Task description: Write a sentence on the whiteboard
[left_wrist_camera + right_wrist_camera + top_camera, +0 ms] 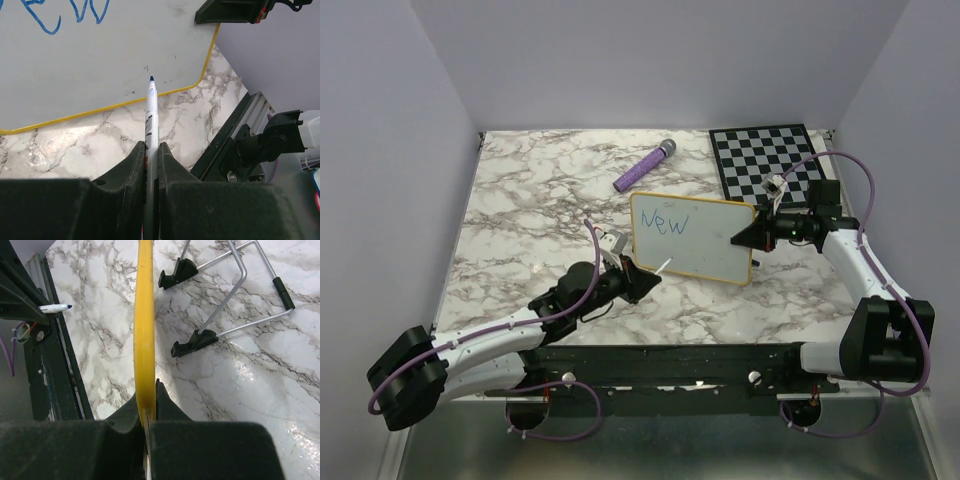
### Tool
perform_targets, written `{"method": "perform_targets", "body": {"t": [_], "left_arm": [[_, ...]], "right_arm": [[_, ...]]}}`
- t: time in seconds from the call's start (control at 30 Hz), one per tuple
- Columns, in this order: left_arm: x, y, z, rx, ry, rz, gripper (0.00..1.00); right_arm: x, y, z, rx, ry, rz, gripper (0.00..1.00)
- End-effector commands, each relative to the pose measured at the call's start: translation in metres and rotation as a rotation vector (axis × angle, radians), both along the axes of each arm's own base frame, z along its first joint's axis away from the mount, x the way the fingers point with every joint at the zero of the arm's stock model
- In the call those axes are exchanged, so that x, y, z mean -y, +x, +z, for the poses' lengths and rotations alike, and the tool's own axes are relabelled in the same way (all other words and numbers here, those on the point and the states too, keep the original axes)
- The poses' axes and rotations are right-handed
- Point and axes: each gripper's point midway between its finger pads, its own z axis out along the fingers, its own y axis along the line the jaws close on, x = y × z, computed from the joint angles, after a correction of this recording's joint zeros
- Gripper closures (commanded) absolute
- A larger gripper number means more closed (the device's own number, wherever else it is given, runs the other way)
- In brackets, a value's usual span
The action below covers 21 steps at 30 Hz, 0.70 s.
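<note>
Our whiteboard [692, 238] is held up off its wire stand [192, 342] mid-table [520, 240], and the sentence [668, 222] is just "New" in blue, top left. Our right gripper [147, 407] is clamped tight on the board's yellow right edge. Our left gripper [151, 150] is squeezed around a marker [151, 110], its tip at the board's lower edge. We can't tell if it's touching.

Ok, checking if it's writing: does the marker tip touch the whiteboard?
Apart. The right wrist view shows marble between the marker tip and the whiteboard edge-on.
</note>
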Motion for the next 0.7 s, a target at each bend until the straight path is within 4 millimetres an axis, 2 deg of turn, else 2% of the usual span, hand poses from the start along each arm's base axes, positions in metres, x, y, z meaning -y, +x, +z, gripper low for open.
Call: {"method": "perform_targets", "body": {"t": [0.0,0.67], "left_arm": [[0.003,0.007,0.008,0.027,-0.029,0.044,1.00],[0.014,0.011,0.018,0.060,-0.040,0.102,1.00]], "right_arm": [[-0.003,-0.003,0.008,0.029,0.016,0.020,0.99],[-0.004,-0.003,0.008,0.026,0.020,0.007,0.99]]}}
